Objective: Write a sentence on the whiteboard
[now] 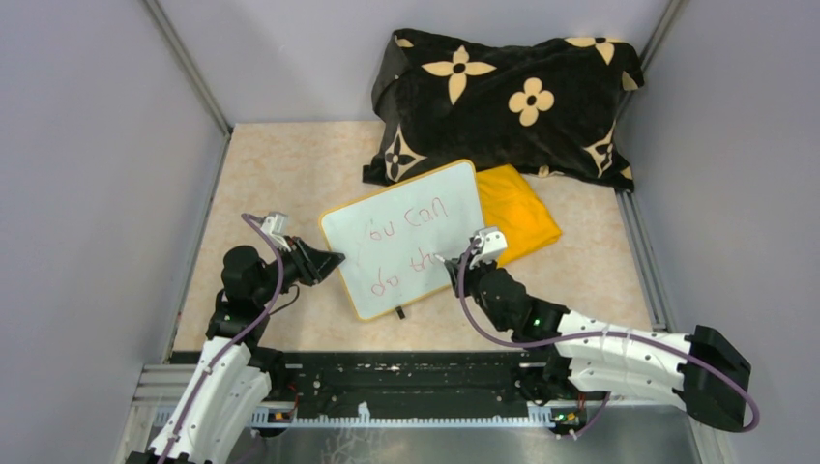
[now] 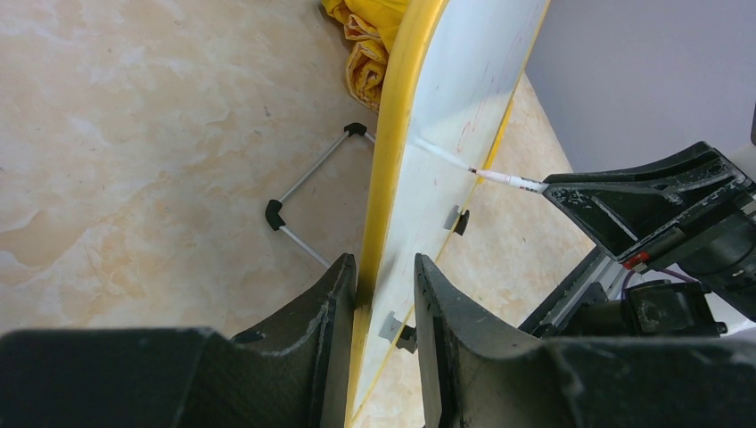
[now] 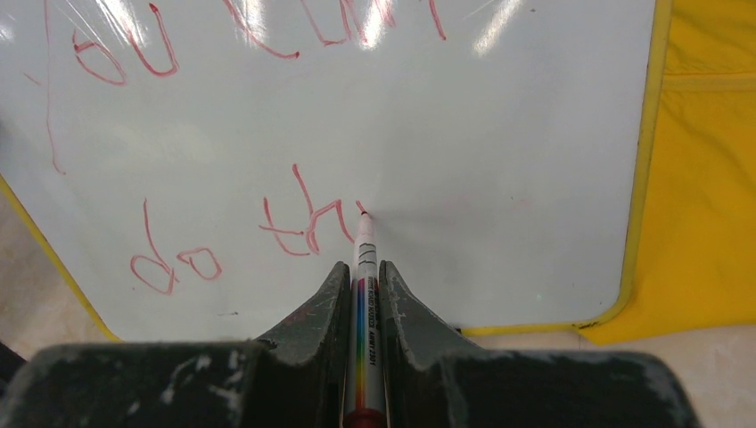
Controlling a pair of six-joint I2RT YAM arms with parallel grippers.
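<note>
The black fingers of the left end effector sit closest to its wrist camera. They are narrowed onto the yellow rim of the whiteboard and pinch its left edge. The right end effector is clamped tight on a marker, whose red tip touches the white face near the board's lower middle.

The board stands near the middle of the worktop, with a thin wire stand behind it. Its right edge overlaps a folded yellow cloth, and its far corner is close against a black pillow patterned with tan flowers. Bare room remains to the left of the board and along the near edge.

The worktop is beige and marbled, enclosed by plain grey walls.

The sentence is in red and reads "You can" above "do th". The marker carries a rainbow stripe, and its small print is unreadable.
</note>
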